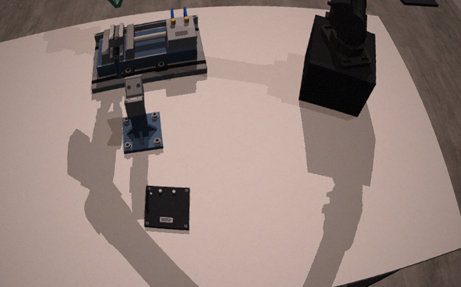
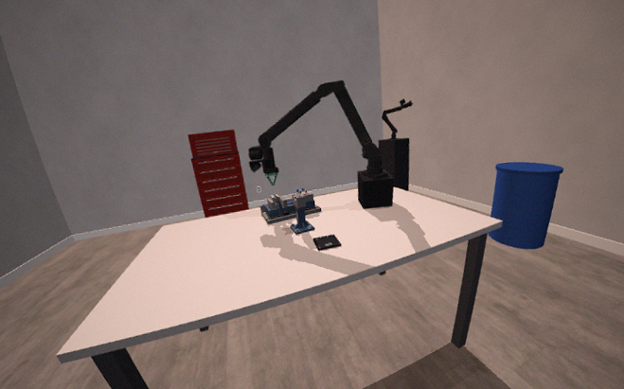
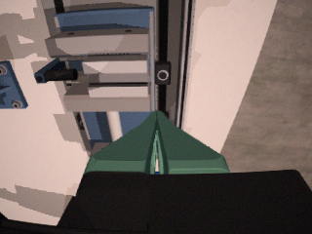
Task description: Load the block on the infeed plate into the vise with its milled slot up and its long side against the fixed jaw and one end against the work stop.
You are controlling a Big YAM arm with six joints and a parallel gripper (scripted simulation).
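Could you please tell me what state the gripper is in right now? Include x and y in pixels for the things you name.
Gripper (image 1: 117, 5) (image 2: 272, 184) (image 3: 157, 118): closed, with nothing between its fingers.

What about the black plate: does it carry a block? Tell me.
No, the black plate shows its bare face above its white label.

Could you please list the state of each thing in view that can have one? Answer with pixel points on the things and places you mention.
gripper (image 1: 114, 4) (image 2: 272, 183) (image 3: 157, 118): shut, empty
vise (image 1: 148, 57) (image 2: 290, 211) (image 3: 104, 19): jaws apart
part (image 1: 120, 31) (image 3: 117, 67): apparently between the jaws; exact seating unclear
infeed plate (image 1: 168, 207) (image 2: 327, 242): unloaded
V-block (image 1: 134, 81) (image 2: 299, 201): unloaded
red tool cabinet (image 2: 220, 185): drawers look shut
blue bin (image 2: 525, 204): upright; contents not visible
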